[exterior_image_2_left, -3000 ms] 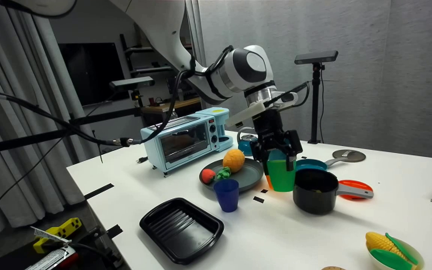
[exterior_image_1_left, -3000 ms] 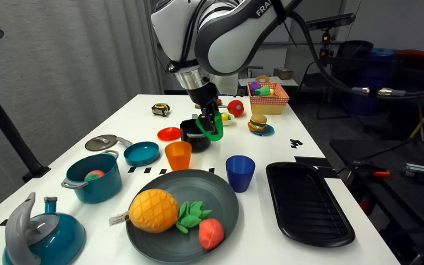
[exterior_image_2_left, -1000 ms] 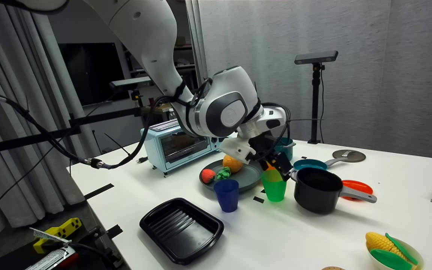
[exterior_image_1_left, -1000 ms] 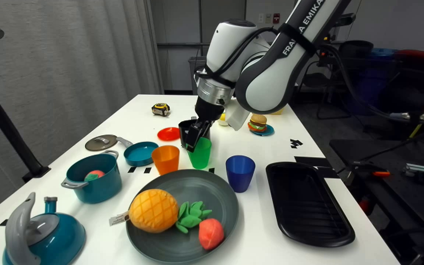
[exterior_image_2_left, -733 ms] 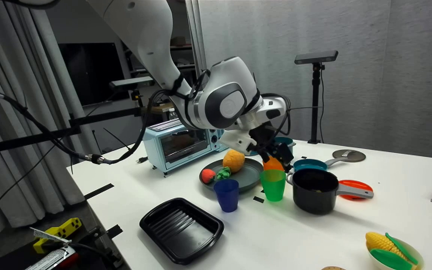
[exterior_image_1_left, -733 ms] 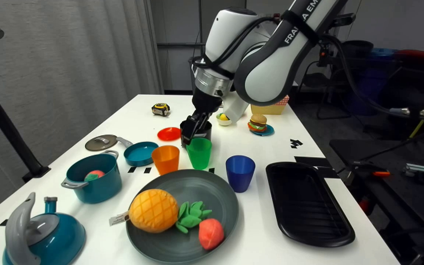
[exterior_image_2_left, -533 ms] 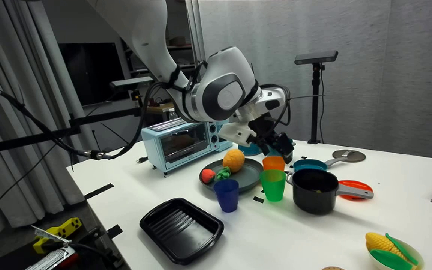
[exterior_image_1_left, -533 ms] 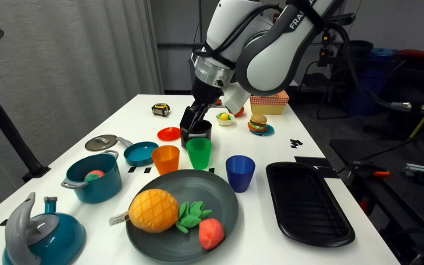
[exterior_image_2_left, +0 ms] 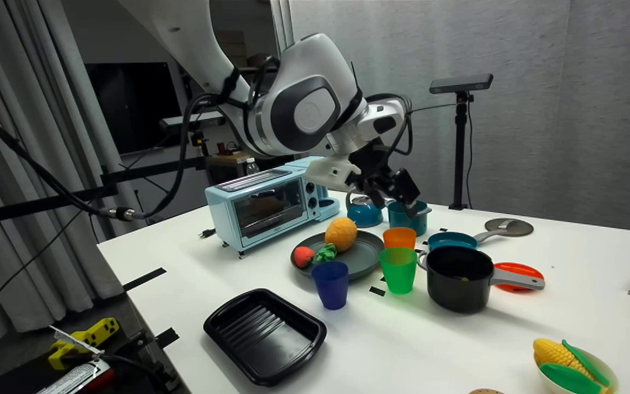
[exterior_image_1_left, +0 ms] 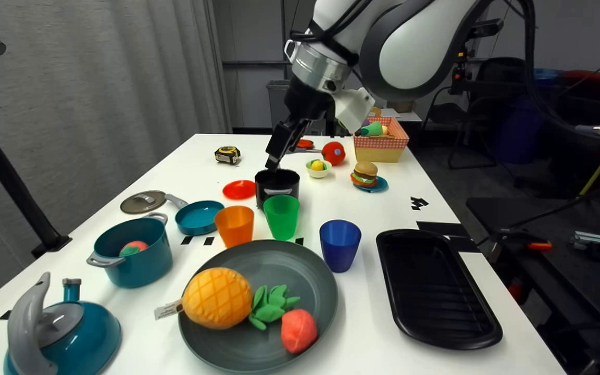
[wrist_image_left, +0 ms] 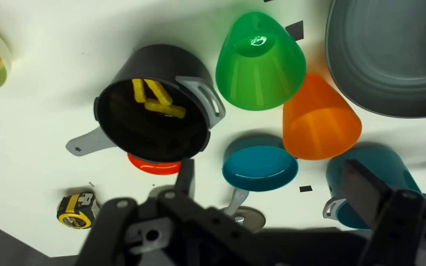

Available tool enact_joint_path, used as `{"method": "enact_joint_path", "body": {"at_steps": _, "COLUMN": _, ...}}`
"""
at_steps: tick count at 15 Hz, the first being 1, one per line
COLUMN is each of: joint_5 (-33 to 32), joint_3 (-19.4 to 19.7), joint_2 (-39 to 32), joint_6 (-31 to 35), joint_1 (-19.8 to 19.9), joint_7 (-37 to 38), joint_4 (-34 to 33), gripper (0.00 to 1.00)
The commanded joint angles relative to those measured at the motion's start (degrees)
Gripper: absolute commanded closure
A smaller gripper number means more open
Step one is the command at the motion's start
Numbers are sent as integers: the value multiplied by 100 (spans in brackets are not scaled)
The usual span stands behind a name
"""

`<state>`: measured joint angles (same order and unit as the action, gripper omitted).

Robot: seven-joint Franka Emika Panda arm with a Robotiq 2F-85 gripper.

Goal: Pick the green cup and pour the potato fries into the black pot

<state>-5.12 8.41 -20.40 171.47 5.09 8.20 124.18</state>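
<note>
The green cup [exterior_image_1_left: 282, 219] stands upright on the table beside the black pot [exterior_image_1_left: 264, 194], in both exterior views. The cup [exterior_image_2_left: 398, 272] also shows in the wrist view [wrist_image_left: 259, 77], with no fries seen inside. The black pot [exterior_image_2_left: 457, 293] has a grey handle; the wrist view shows the pot [wrist_image_left: 165, 61] with 3 yellow fries [wrist_image_left: 165, 108] lying in it. My gripper [wrist_image_left: 276, 181] is open, with nothing between its fingers. It hangs in the air above the cups and pot, tilted, in both exterior views [exterior_image_1_left: 274, 165] [exterior_image_2_left: 394, 205].
The orange cup [exterior_image_1_left: 235, 227] stands close beside the green cup; the blue cup [exterior_image_1_left: 339, 247] is nearby. Around them are a teal pan [exterior_image_1_left: 200, 219], teal pot [exterior_image_1_left: 138, 260], grey plate [exterior_image_1_left: 258, 349], red plate [exterior_image_1_left: 239, 189] and black tray [exterior_image_1_left: 435, 291]. A toaster oven [exterior_image_2_left: 271, 205] stands behind.
Three seconds ago my gripper held the green cup tilted at the pot. The cup was set upright on the table, the orange cup shifted slightly, and my open gripper rose away.
</note>
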Motion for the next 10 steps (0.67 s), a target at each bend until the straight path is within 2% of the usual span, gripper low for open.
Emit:
{"method": "enact_joint_path", "body": {"at_steps": 1, "joint_5": 116, "joint_3": 59, "joint_2": 104, "joint_6": 0, "joint_1": -56, "joint_7": -105, "joint_4": 89, "gripper": 0}}
{"method": "enact_joint_path", "body": {"at_steps": 4, "joint_5": 105, "joint_3": 70, "joint_2": 330, "joint_6": 0, "joint_1": -53, "joint_7": -98, "joint_4": 287, "gripper": 0}}
{"method": "enact_joint_path", "body": {"at_steps": 10, "joint_5": 104, "joint_3": 70, "joint_2": 351, "joint_6": 0, "joint_1": -53, "joint_7": -98, "joint_4": 336, "gripper": 0}}
